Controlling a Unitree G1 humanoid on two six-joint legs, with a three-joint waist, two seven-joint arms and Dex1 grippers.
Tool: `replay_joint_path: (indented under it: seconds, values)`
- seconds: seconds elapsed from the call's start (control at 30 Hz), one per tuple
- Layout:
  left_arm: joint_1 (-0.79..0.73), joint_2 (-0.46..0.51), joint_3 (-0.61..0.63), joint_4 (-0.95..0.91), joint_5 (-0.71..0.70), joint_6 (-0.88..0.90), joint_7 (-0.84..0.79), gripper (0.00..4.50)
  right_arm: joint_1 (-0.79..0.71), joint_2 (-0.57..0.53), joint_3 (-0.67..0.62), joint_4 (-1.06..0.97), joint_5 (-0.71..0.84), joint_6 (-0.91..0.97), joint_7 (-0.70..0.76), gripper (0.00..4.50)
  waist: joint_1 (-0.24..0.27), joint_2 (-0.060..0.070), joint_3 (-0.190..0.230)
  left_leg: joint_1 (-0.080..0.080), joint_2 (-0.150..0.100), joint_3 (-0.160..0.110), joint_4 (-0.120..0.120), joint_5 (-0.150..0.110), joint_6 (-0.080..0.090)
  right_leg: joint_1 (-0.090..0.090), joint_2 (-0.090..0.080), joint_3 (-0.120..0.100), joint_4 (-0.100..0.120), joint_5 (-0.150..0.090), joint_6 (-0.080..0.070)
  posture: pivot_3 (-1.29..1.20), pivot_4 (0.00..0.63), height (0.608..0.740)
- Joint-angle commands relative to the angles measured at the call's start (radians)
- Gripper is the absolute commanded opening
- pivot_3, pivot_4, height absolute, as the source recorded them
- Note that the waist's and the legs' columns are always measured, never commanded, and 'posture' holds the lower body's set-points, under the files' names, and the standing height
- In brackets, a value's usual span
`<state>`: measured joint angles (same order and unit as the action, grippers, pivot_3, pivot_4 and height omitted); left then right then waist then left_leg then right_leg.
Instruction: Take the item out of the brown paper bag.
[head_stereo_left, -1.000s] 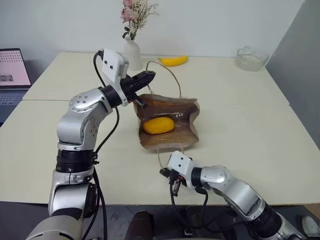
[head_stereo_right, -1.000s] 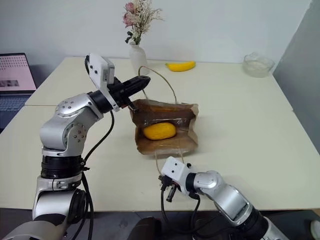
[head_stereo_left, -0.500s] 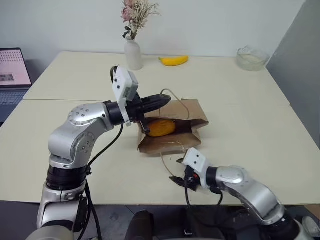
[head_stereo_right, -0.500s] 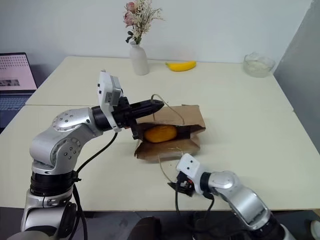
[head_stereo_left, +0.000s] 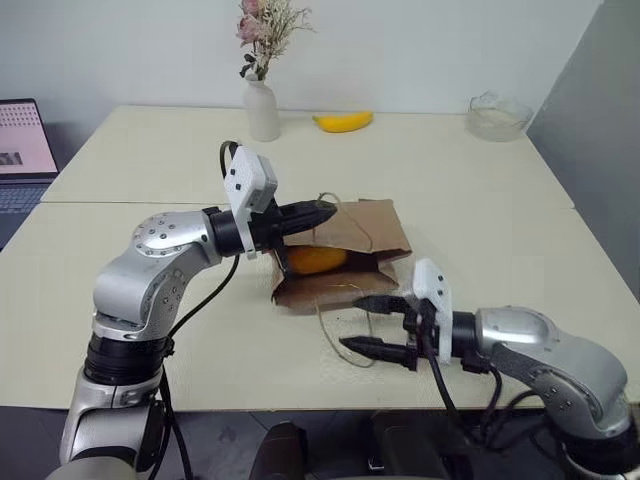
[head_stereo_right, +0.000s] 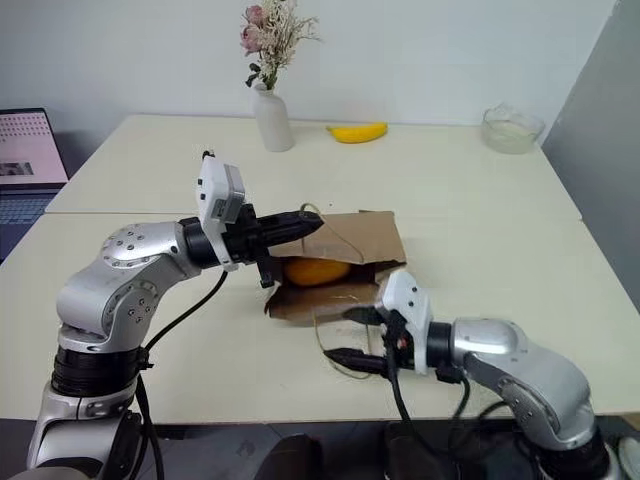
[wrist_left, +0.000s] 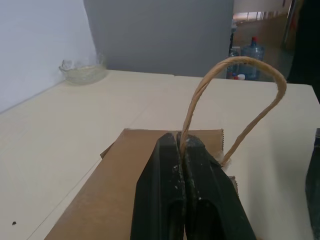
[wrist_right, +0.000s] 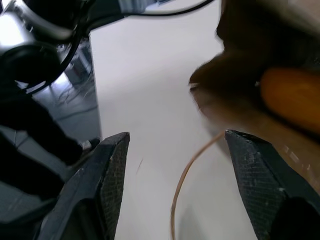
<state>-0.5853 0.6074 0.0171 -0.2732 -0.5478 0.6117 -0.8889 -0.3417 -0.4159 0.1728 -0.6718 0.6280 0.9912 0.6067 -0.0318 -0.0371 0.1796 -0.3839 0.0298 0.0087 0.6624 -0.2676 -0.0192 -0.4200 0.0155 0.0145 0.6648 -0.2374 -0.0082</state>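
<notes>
The brown paper bag (head_stereo_left: 352, 232) lies on its side mid-table, its mouth toward me. Inside the mouth sits the item (head_stereo_left: 316, 260), a small orange-yellow lump. My left gripper (wrist_left: 180, 137) is shut on the bag's upper cord handle (wrist_left: 235, 63), which loops up from between its fingers; it hovers level over the bag's left end (head_stereo_left: 326, 211). My right gripper (head_stereo_left: 366, 323) is open in front of the bag's mouth, pointing left, one finger above the other. The lower handle (head_stereo_left: 333, 332) lies loose on the table between those fingers. The right wrist view shows the item (wrist_right: 292, 95) off to one side.
At the table's far edge stand a white vase of dried flowers (head_stereo_left: 263, 108), a banana (head_stereo_left: 343, 121) and a glass bowl (head_stereo_left: 497, 115). A laptop (head_stereo_left: 22, 145) sits far left. The grey wall (head_stereo_left: 600, 150) bounds the right side.
My right gripper has opened, risen from the table's front edge and turned to face the bag's mouth. My left gripper has lowered with the handle, and the bag's mouth has sagged flatter.
</notes>
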Motion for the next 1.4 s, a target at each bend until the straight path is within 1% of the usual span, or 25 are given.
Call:
replay_joint_path:
  seconds: [0.03,0.07,0.13,0.2,0.27,0.33,0.4,0.5,0.63,0.87,1.1,1.23,1.33,1.4]
  values:
    - [-0.034,0.014,0.027,0.001,0.009,-0.039,-0.001,0.00,-0.121,0.088,0.146,0.203,-0.221,-0.114,-0.160,3.17,-0.001,0.000,0.000,0.000,0.000,0.000,0.000,0.000,0.000,0.000,0.000,0.000,0.000,0.000,0.000,0.00,0.150,0.740]
    - [-0.038,0.013,0.027,0.006,0.010,-0.042,0.001,0.00,-0.143,0.108,0.170,0.253,-0.267,-0.143,-0.187,3.17,0.000,0.000,0.000,0.000,0.000,0.000,0.000,0.000,0.000,0.000,0.000,0.000,0.000,0.000,0.000,0.00,0.150,0.740]
    - [-0.045,0.010,0.028,0.010,0.009,-0.044,0.006,0.00,-0.166,0.156,0.176,0.324,-0.305,-0.171,-0.221,3.17,0.003,0.000,0.000,-0.001,0.000,0.001,-0.001,0.000,0.000,-0.001,0.000,0.000,-0.001,0.000,0.000,0.00,0.150,0.740]
    - [-0.055,0.001,0.043,0.012,-0.005,-0.035,0.023,0.00,-0.187,0.198,0.215,0.403,-0.374,-0.223,-0.256,3.17,0.005,0.000,0.000,-0.004,0.000,0.000,0.000,0.000,0.000,-0.002,0.000,0.000,-0.002,0.000,0.000,0.00,0.150,0.740]
    - [-0.064,-0.005,0.052,0.013,-0.016,-0.024,0.035,0.00,-0.195,0.197,0.253,0.433,-0.444,-0.271,-0.270,3.54,0.006,0.000,0.000,-0.009,-0.001,0.001,0.001,0.000,0.000,-0.005,-0.002,0.000,-0.003,0.000,0.000,0.00,0.150,0.740]
    - [-0.070,-0.011,0.061,0.012,-0.032,-0.010,0.048,0.00,-0.194,0.184,0.272,0.432,-0.488,-0.303,-0.265,4.14,0.006,0.000,0.000,-0.012,-0.001,0.000,0.002,0.000,0.000,-0.007,-0.002,0.000,-0.003,0.000,0.000,0.00,0.150,0.740]
    - [-0.088,-0.026,0.086,0.018,-0.061,0.020,0.078,0.00,-0.187,0.126,0.335,0.390,-0.561,-0.334,-0.238,4.47,0.006,0.000,0.000,-0.012,-0.001,0.000,0.002,0.000,0.000,-0.007,-0.003,0.000,-0.004,0.000,0.000,0.00,0.150,0.740]
    - [-0.116,-0.044,0.119,0.024,-0.115,0.075,0.115,0.00,-0.199,0.028,0.436,0.330,-0.695,-0.392,-0.196,4.47,0.006,0.000,0.000,-0.012,-0.001,-0.001,0.002,0.000,0.000,-0.007,-0.003,-0.002,-0.003,0.000,0.000,0.00,0.150,0.740]
    - [-0.128,-0.049,0.131,0.025,-0.147,0.108,0.134,0.00,-0.239,-0.002,0.480,0.342,-0.803,-0.439,-0.172,4.47,-0.002,0.000,0.000,-0.010,-0.001,-0.001,0.002,0.000,0.000,-0.006,-0.001,-0.001,-0.001,0.000,0.000,0.00,0.150,0.740]
    - [-0.127,-0.054,0.131,0.012,-0.176,0.130,0.149,0.00,-0.333,0.076,0.498,0.479,-0.902,-0.453,-0.135,4.47,0.000,0.000,0.000,-0.008,0.000,-0.002,0.002,0.001,-0.001,-0.006,0.000,-0.002,0.002,0.000,0.000,0.00,0.150,0.740]
    - [-0.112,-0.059,0.126,-0.011,-0.189,0.136,0.162,0.00,-0.436,0.123,0.535,0.684,-0.992,-0.494,-0.076,4.47,0.002,0.000,0.000,-0.009,-0.001,-0.001,0.002,0.001,-0.001,-0.006,-0.002,-0.001,-0.001,0.000,0.000,0.00,0.150,0.740]
    - [-0.107,-0.061,0.127,-0.018,-0.190,0.139,0.166,0.00,-0.465,0.146,0.531,0.783,-1.018,-0.533,-0.059,4.47,0.001,0.000,0.000,-0.009,-0.001,-0.001,0.002,0.001,-0.001,-0.006,-0.002,-0.001,0.000,0.000,-0.001,0.00,0.150,0.740]
    - [-0.097,-0.055,0.126,-0.018,-0.179,0.133,0.166,0.00,-0.459,0.153,0.505,0.789,-1.023,-0.571,-0.061,3.87,0.001,0.000,0.000,-0.009,-0.001,-0.001,0.002,0.001,-0.001,-0.006,-0.002,-0.001,0.000,0.000,-0.001,0.00,0.150,0.740]
    - [-0.093,-0.052,0.125,-0.017,-0.173,0.131,0.167,0.00,-0.448,0.148,0.491,0.769,-1.018,-0.575,-0.049,3.20,0.002,0.000,0.000,-0.009,0.000,-0.001,0.002,0.001,-0.001,-0.006,-0.002,-0.001,0.000,0.000,-0.001,0.00,0.150,0.740]
